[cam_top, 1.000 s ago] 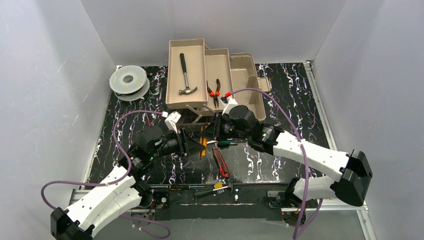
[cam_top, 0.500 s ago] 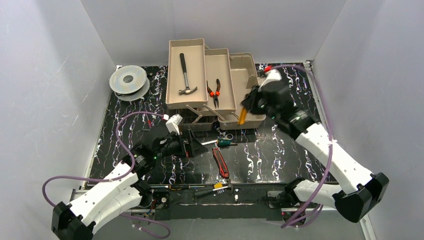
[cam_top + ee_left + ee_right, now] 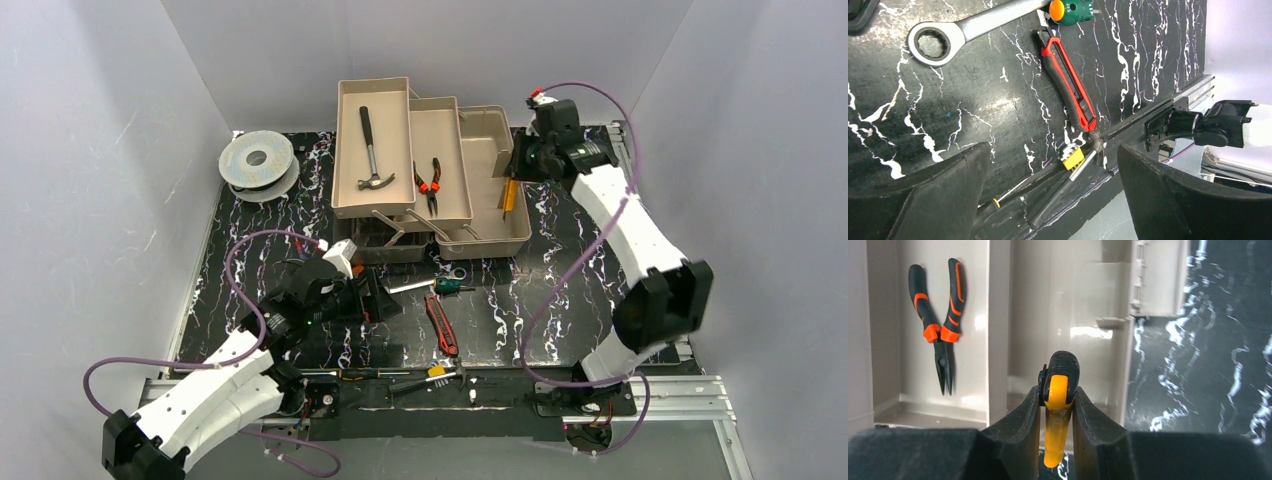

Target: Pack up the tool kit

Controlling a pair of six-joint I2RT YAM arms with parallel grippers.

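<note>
While the left gripper (image 3: 1050,165) gapes, the right gripper (image 3: 1057,395) clamps a rubbery yellow-black tool (image 3: 1058,432) — over the glossy toolbox (image 3: 1088,305).

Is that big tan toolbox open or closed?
Open: the toolbox has its trays fanned out, with the hammer and pliers lying exposed inside.

The right arm (image 3: 622,215) has swung off the middle of the table (image 3: 565,290), where it met the left tool (image 3: 1052,148) a second ago, and now stretches out toward the far right corner; the right tool (image 3: 1056,393), clamped on the yellow-handled implement (image 3: 1058,382), has carried it from the table's centre, past the toolbox's (image 3: 490,242) front wall, to hang over the right-hand compartment; the left tool, jaws wide apart, has drawn back slightly toward its base; the wrench (image 3: 933,44), partly covered a second ago, now lies more exposed.
</note>
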